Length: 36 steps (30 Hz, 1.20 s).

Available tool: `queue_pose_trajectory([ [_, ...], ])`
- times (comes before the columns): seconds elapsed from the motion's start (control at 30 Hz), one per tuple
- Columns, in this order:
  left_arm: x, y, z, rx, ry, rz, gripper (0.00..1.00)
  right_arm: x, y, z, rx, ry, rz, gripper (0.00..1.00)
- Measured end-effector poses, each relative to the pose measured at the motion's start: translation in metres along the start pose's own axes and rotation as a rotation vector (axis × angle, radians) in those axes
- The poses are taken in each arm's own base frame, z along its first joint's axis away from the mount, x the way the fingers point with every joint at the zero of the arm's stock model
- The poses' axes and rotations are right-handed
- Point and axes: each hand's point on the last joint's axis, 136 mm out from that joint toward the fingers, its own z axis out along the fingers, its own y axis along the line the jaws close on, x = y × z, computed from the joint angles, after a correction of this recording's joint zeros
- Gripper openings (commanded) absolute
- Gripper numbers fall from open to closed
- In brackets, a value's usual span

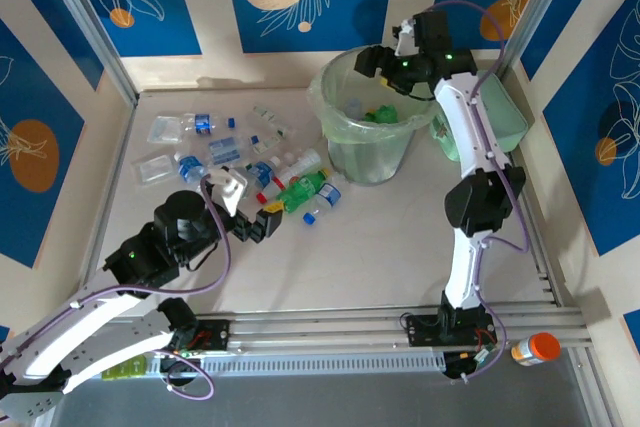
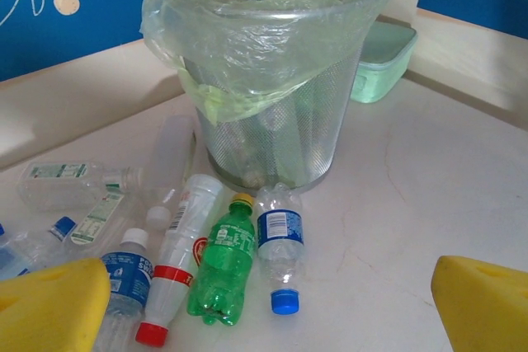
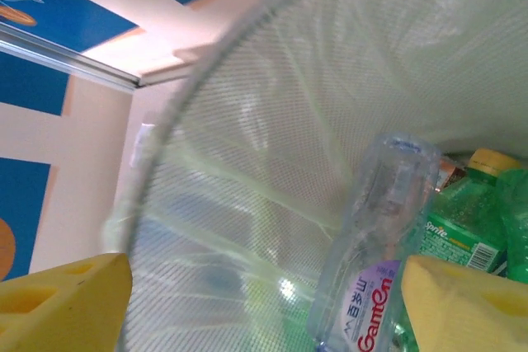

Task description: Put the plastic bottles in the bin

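Workpieces, namely the plastic bottles (image 1: pixel 300 190), lie scattered on the counter (image 1: pixel 380 247) to the left of the bin (image 1: pixel 368 159), most on their sides and several touching one another. Nearest the left end effector (image 1: pixel 262 221) are a green bottle (image 2: pixel 223 265), a clear bottle with a blue cap (image 2: pixel 279 245) and a white bottle with a red cap (image 2: pixel 177 257), lying side by side just in front of the bin wall. The left end effector is spread wide with nothing between its pads. The right end effector (image 1: pixel 380 59) hangs over the bin mouth, likewise spread and gripping nothing; below it a clear labelled bottle (image 3: pixel 371 253) and a second green bottle (image 3: pixel 466 216) are inside the bin. Handling assessment: the bottles appear empty and thin-walled, so they are probably light, easily dented, and prone to roll or slip out of a hard squeeze. Recommended hold: across the body at mid-length, over the label band, pads square to the long axis; the neck and cap are stiffer but narrow. The green bottle is flanked closely on both sides, so the outer clear bottle likely offers easier access. The thin liner bag (image 2: pixel 247 47) may snag; release from above the rim.
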Motion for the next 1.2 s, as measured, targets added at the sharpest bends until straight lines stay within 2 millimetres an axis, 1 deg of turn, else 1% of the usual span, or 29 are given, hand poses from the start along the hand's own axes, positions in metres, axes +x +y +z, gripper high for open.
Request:
queue_pose_trajectory([
  [0.13, 0.002, 0.006, 0.002, -0.037, 0.010, 0.000, 0.99, 0.000, 0.014, -0.026, 0.009, -0.041, -0.047, 0.82],
  [0.2, 0.006, 0.010, 0.003, -0.062, 0.031, -0.005, 0.99, 0.008, 0.021, -0.037, 0.021, -0.050, -0.072, 0.79],
  [0.27, 0.009, 0.014, 0.006, -0.087, 0.056, -0.018, 0.99, 0.021, 0.032, -0.048, 0.022, -0.057, -0.104, 0.76],
  [0.37, 0.010, 0.023, 0.009, -0.145, 0.098, -0.061, 0.99, 0.045, 0.057, -0.069, -0.007, -0.076, -0.175, 0.71],
  [0.43, 0.010, 0.035, 0.013, -0.196, 0.141, -0.116, 0.99, 0.068, 0.074, -0.084, -0.034, -0.095, -0.238, 0.66],
  [0.5, 0.011, 0.054, 0.019, -0.263, 0.182, -0.200, 0.99, 0.088, 0.087, -0.097, -0.057, -0.109, -0.280, 0.65],
  [0.57, 0.018, 0.078, 0.024, -0.341, 0.222, -0.297, 0.99, 0.110, 0.096, -0.108, -0.085, -0.115, -0.316, 0.65],
  [0.63, 0.033, 0.106, 0.024, -0.440, 0.269, -0.413, 0.99, 0.127, 0.095, -0.115, -0.097, -0.118, -0.331, 0.65],
  [0.7, 0.047, 0.129, 0.019, -0.530, 0.310, -0.520, 0.99, 0.143, 0.085, -0.116, -0.089, -0.111, -0.330, 0.65],
  [0.87, 0.072, 0.185, 0.012, -0.764, 0.369, -0.807, 0.99, 0.182, 0.060, -0.107, -0.063, -0.053, -0.311, 0.65],
  [0.97, 0.096, 0.216, 0.013, -0.904, 0.424, -0.967, 0.99, 0.203, 0.046, -0.106, -0.055, -0.026, -0.296, 0.66],
  [1.03, 0.122, 0.237, 0.017, -0.982, 0.471, -1.075, 0.99, 0.212, 0.040, -0.109, -0.056, -0.025, -0.289, 0.67],
  [1.1, 0.148, 0.249, 0.021, -1.027, 0.523, -1.166, 0.99, 0.218, 0.037, -0.112, -0.061, -0.031, -0.285, 0.67],
  [1.2, 0.189, 0.264, 0.029, -1.082, 0.609, -1.266, 0.94, 0.223, 0.036, -0.115, -0.081, -0.038, -0.280, 0.67],
])
